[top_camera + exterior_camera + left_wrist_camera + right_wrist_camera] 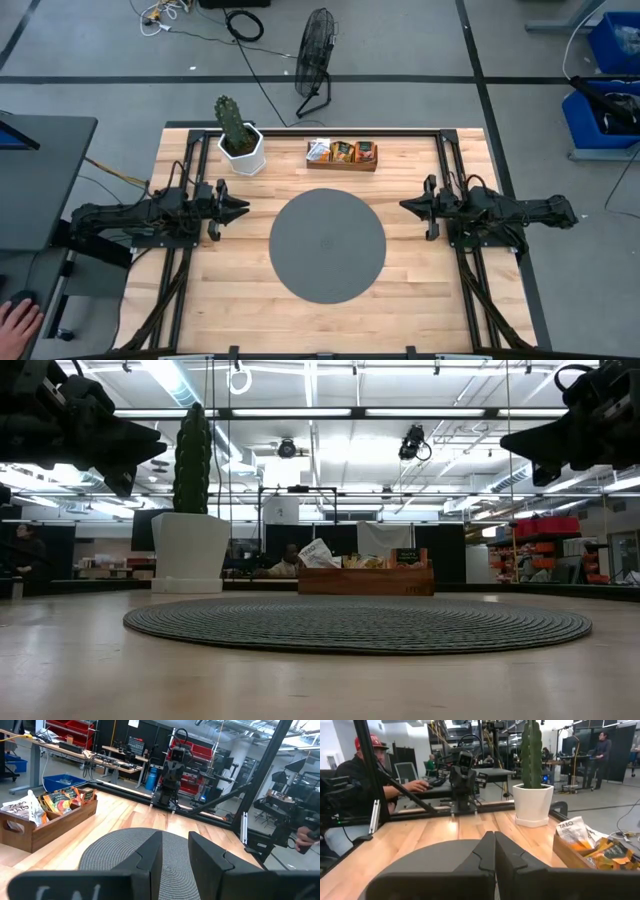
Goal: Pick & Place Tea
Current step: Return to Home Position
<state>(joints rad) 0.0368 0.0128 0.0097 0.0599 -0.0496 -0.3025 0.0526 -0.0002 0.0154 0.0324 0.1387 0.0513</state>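
Observation:
The tea sachets [340,151], orange and white, stand packed in a brown wooden tray [370,162] at the table's far middle. They also show in the left wrist view [62,800] and the right wrist view [592,845]. My left gripper [243,208] hovers level above the table's left side and points toward the round grey mat [327,245]. Its fingers stand a little apart with nothing between them [175,855]. My right gripper [405,206] hovers level at the right side, facing the left one, with its fingers together [495,855].
A cactus in a white pot [240,140] stands at the far left, beside the tray. The grey mat lies in the table's middle between both grippers. A person's hand [18,320] shows off the table's near left corner. Black rails [450,170] run along the sides.

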